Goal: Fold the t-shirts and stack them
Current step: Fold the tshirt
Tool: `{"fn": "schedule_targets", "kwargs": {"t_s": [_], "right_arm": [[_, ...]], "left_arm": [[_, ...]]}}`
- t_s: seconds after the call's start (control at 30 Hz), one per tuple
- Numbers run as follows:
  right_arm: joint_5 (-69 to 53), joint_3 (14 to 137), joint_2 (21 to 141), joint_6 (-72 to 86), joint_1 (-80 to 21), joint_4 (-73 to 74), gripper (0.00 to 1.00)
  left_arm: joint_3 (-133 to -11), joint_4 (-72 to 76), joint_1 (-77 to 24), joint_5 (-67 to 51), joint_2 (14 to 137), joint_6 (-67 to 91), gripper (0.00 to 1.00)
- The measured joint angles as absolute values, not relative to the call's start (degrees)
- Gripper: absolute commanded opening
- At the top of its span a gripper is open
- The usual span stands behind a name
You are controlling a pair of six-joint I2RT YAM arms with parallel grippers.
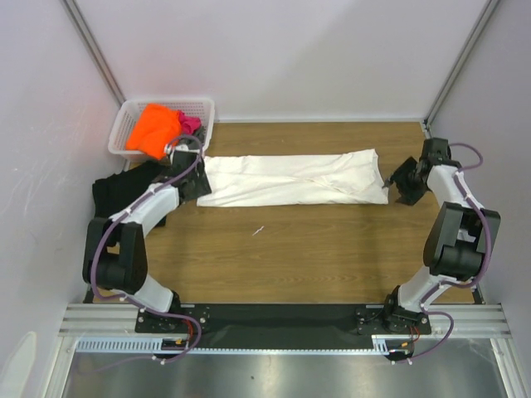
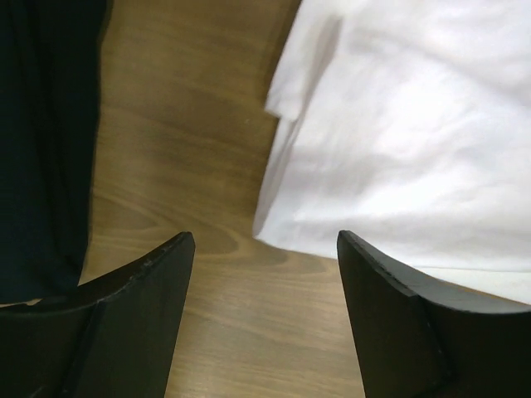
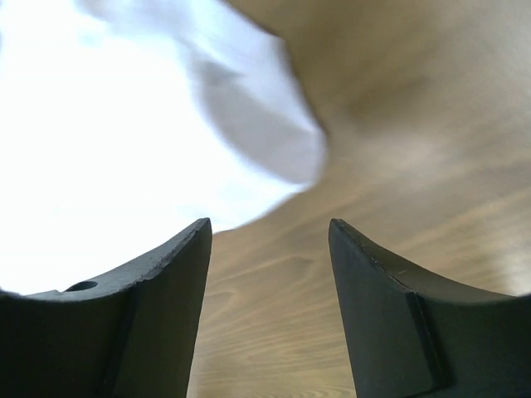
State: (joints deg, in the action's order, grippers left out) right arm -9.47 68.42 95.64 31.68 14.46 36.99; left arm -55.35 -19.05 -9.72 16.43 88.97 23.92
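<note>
A white t-shirt point(image 1: 290, 178) lies folded into a long strip across the far half of the wooden table. My left gripper point(image 1: 199, 189) hangs at the strip's left end, open, with bare wood between its fingers and the white cloth point(image 2: 415, 133) just ahead. My right gripper point(image 1: 397, 184) stands at the strip's right end, also open over bare wood, the white cloth's corner point(image 3: 149, 124) ahead of it. A black t-shirt point(image 1: 116, 192) lies at the table's left edge, seen as black cloth point(image 2: 41, 141) in the left wrist view. An orange t-shirt point(image 1: 154, 130) and a pink one point(image 1: 190, 124) sit in the basket.
The white lattice basket point(image 1: 133, 112) stands at the far left corner of the table point(image 1: 315, 249). Grey walls close in on the left, right and back. A small pale scrap point(image 1: 258, 230) lies on the wood near the middle.
</note>
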Motion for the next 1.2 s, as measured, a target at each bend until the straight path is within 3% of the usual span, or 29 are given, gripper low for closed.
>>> {"fn": "schedule_targets", "kwargs": {"t_s": [0.23, 0.47, 1.03, 1.2], "right_arm": [[-11.46, 73.95, 95.31, 32.69, 9.65, 34.24, 0.64], [-12.43, 73.95, 97.03, 33.82, 7.92, 34.2, 0.64], [-12.21, 73.95, 97.08, 34.04, 7.73, 35.29, 0.64], [-11.77, 73.95, 97.08, 34.04, 7.73, 35.7, 0.63]], "left_arm": [[-65.47, -16.64, -10.98, 13.06, 90.61, 22.94, 0.69], [-76.2, -17.15, -12.14, 13.21, 106.04, 23.4, 0.64], [-80.53, -18.83, -11.29, 17.39, 115.18, 22.63, 0.58], [-81.41, -19.11, -11.16, 17.34, 116.33, 23.09, 0.42]]}}
